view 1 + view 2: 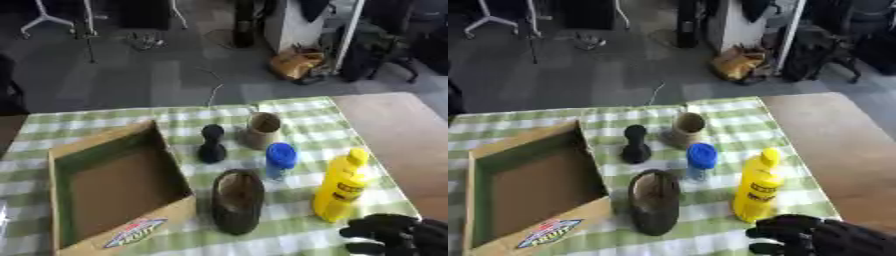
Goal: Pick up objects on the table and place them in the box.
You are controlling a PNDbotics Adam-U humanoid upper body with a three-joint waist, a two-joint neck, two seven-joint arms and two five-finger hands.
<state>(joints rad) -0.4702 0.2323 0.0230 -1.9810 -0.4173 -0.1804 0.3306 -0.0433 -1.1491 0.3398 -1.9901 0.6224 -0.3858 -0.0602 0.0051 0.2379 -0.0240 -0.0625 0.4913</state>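
**Five objects wait beside an empty box as the right hand comes in low**

The cardboard box sits at the left of the checked tablecloth, its open top facing up, and nothing shows inside it, so by my reading no object has been placed yet. The things to be moved stand in a loose cluster just right of it, each apart from the others, which leaves room for fingers to close around any one. Farthest is a brown paper cup, upright with its mouth up. Left of it stands a small black dumbbell on end. Nearer is a clear bottle with a blue cap, then a dark round pot standing just beside the box's right wall, opening up. The yellow squeeze bottle stands upright at the near right.

The right hand enters at the near right corner, fingers extended and holding nothing, close to the yellow bottle's base, likely its first target. The left hand is out of sight.
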